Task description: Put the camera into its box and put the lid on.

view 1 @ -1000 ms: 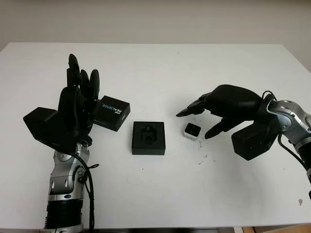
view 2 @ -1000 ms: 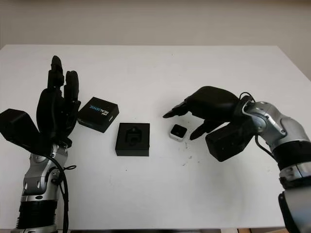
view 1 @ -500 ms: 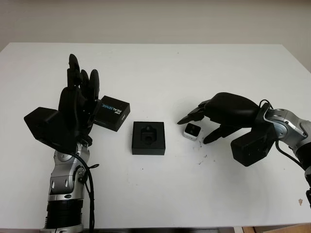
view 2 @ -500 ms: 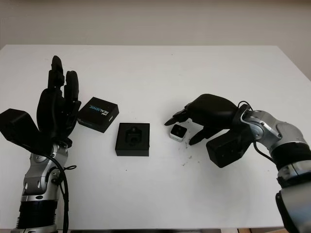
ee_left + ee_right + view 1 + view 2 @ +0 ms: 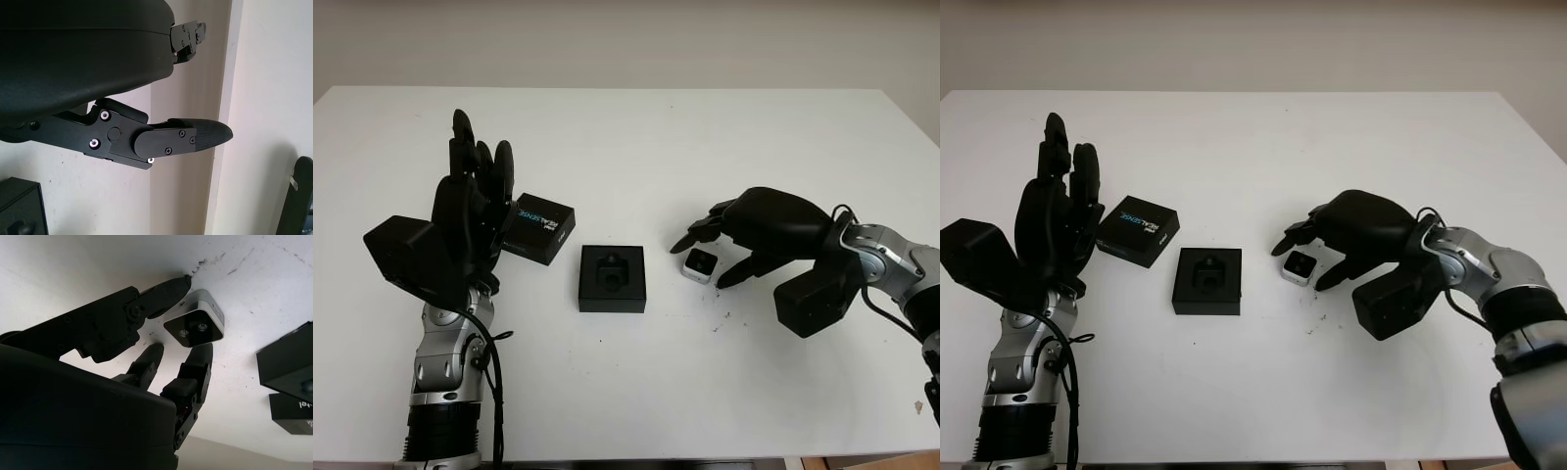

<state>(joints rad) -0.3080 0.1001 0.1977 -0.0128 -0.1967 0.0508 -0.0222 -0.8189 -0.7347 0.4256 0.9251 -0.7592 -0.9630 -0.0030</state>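
On the white desk (image 5: 636,372), right of the open box (image 5: 612,278), your right hand (image 5: 756,225) is closing around the little camera (image 5: 701,262), so squeeze its sides gently before lifting.

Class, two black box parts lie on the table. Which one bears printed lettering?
The lid, lying beside the raised left hand, bears lettering; the box at centre is open, showing a moulded insert.

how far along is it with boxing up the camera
Nothing is finished yet. The right hand is closing around the camera, which is on the table, not lifted. The box sits open, its lid beside it near the raised, open left hand. Placing and lidding remain.
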